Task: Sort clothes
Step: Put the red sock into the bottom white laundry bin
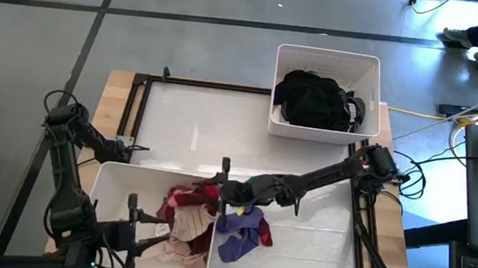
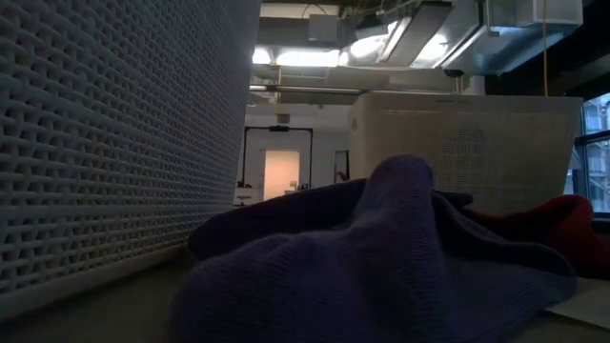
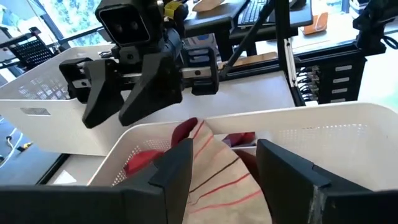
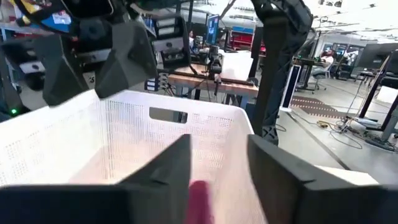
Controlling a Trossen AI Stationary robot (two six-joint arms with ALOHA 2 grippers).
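Risk: the right end effector (image 1: pixel 221 188) hangs at the rim of the near bin (image 1: pixel 112 175), fingers spread and empty. Descending from here it could strike the bin wall, or snag several tangled garments at once. A red garment (image 1: pixel 184 201) drapes across that rim, liable to slip either way.

Left end effector (image 1: pixel 130 220) is low over the same bin, fingers spread, nothing pinched, above a pink striped piece (image 3: pixel 214 180). Both arms crowd one spot; collision is possible.

Purple garment (image 1: pixel 242 235) lies on the surface just beside the bin. Black clothes (image 1: pixel 317 99) fill the far bin (image 1: pixel 368 72).
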